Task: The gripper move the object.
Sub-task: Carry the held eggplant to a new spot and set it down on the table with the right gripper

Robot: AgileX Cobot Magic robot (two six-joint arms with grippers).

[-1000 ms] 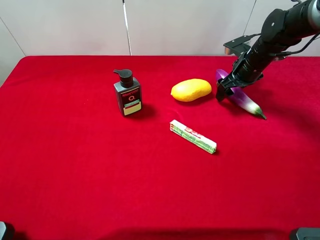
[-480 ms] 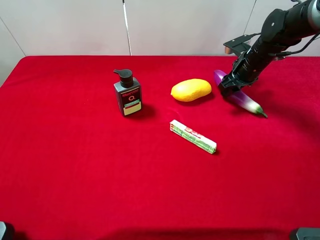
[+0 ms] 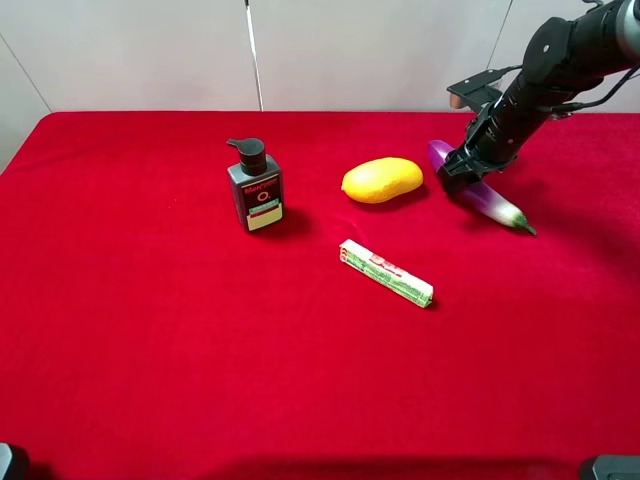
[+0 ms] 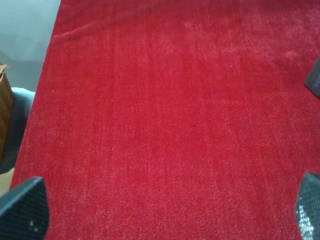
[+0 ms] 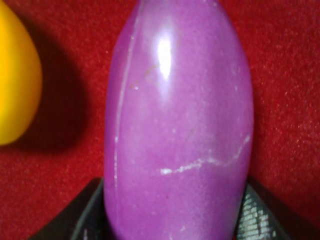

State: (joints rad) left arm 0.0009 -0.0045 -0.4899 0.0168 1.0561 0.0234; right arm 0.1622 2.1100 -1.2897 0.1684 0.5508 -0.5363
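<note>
Since one second ago, the jaws of the right gripper (image 3: 458, 172) have gone from standing spread astride the eggplant (image 3: 492, 205) to closing on it. The eggplant's green stem tip has shifted slightly toward the right edge of the table (image 3: 150, 350).

Jaws now: pressed against both flanks of the thick purple end, as the right wrist view shows, with no gap on either side.

Eggplant: near the far right corner of the table, purple end toward the far edge, pale green-tipped end pointing toward the right and near edges. It appears to rest on the cloth; we cannot tell whether the held end is raised.

The mango (image 3: 382, 179) lies near the held end, toward the left edge, not touching it. The packet (image 3: 386, 272) lies nearer the near edge, and the pump bottle (image 3: 256, 190) well apart toward the left edge.

Left gripper (image 4: 165, 212): jaws wide apart over bare cloth, holding nothing.

We judge the grasp just completed and the carry not yet begun. The next move calls for a lift clear of the cloth and away from the mango, with a firm grip, since the glossy skin and long free end may let the eggplant pivot or slip.
</note>
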